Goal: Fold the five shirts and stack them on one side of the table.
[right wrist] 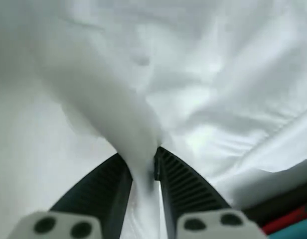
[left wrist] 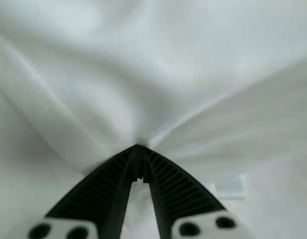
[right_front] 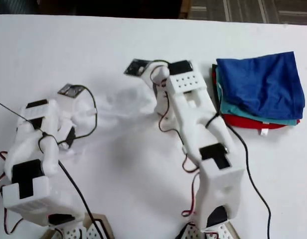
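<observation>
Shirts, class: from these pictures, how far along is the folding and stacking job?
Done: a folded stack sits to one side, blue shirt on top, teal shirt and red shirt under it, plus a dark edge, possibly a fourth. In hand: the left gripper and right gripper both pinch the rumpled white shirt. Left: fold it and add it to the stack.

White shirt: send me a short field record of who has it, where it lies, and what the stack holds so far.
white shirt: crumpled on the table between the arms, not yet folded
left gripper: jaws shut on a fold of the white shirt
right gripper: jaws shut on a bunched ridge of it
stack: blue shirt on top, teal shirt under it, red shirt lowest
</observation>
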